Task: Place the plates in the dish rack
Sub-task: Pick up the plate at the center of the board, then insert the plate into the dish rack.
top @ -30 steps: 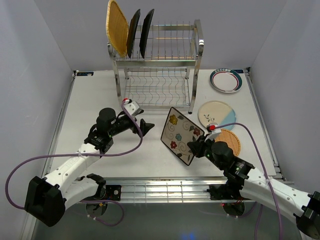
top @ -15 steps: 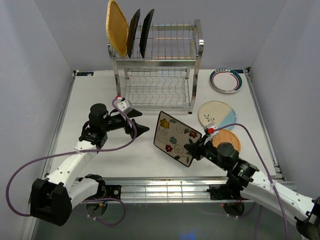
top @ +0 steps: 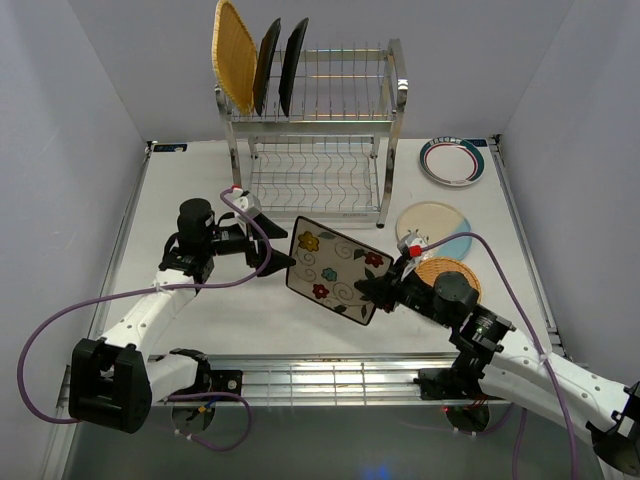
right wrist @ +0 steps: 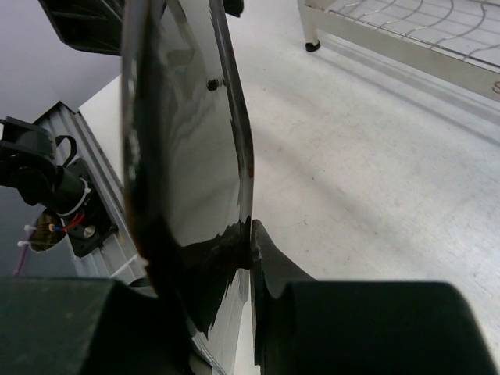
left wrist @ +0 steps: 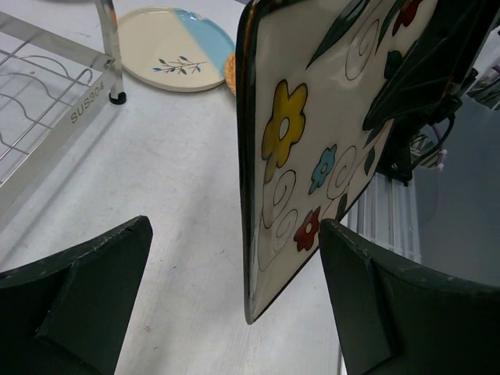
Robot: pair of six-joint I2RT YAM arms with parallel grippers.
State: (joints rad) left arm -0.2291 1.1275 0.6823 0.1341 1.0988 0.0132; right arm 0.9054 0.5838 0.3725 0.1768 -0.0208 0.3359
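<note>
A robotics lab: plain walls [top: 80, 100] enclose the table [top: 190, 185] (aluminium-railed).

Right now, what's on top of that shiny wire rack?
Three plates stand on edge in the dish rack, upper left: one woven plate, then two black plates. The black ones are edge-on, so their faces are hidden.

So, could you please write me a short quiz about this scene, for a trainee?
1. True or false: the right fingers are shut on the flowered square plate.
2. How many plates stand on the top shelf of the rack? A) two B) three C) five
3. Fill in: the left fingers are ____, one on each side of that plate's edge.
Key: 1 true. 2 B: one woven plate, two black plates. 3 open.
</note>
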